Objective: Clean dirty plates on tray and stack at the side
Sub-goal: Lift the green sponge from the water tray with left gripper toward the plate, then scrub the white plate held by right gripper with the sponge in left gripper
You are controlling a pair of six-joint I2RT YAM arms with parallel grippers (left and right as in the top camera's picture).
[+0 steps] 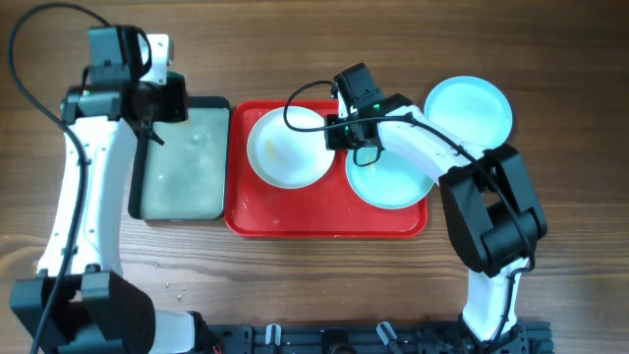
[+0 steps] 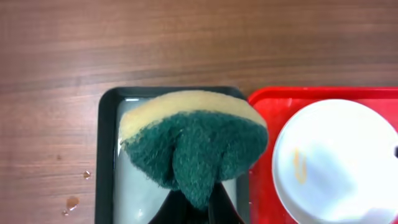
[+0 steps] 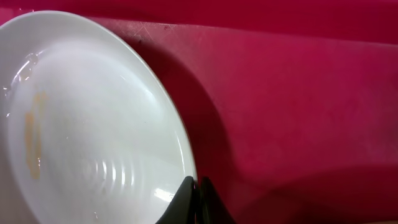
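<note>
— Left fingers (image 2: 198, 210)?
— Clenched on a green-and-yellow sponge (image 2: 193, 146), above the black-rimmed tray (image 2: 107, 155) left of the large red plastic tray (image 1: 324, 221).
— Right fingers (image 3: 196, 194)?
— Pressed together at the rim of the round white plate (image 3: 93, 112), left part of the red tray; cannot tell if pinching it.
— And the rest?
— One pale aqua round plate (image 1: 393, 182) in the right part of the red tray, a second aqua plate (image 1: 470, 108) on the wooden bench (image 1: 550, 59) near its right end.

Matt wood-grain desk (image 1: 314, 49), glossy red plastic tray (image 1: 324, 224) finely scratched, smooth glossy white plate (image 1: 290, 147), equally glossy aqua plate (image 1: 470, 106) at two o'clock, sponge (image 2: 193, 149) with rough green scouring fibre over yellow foam, black-rimmed tray (image 2: 107, 155) wet-sheened
</note>
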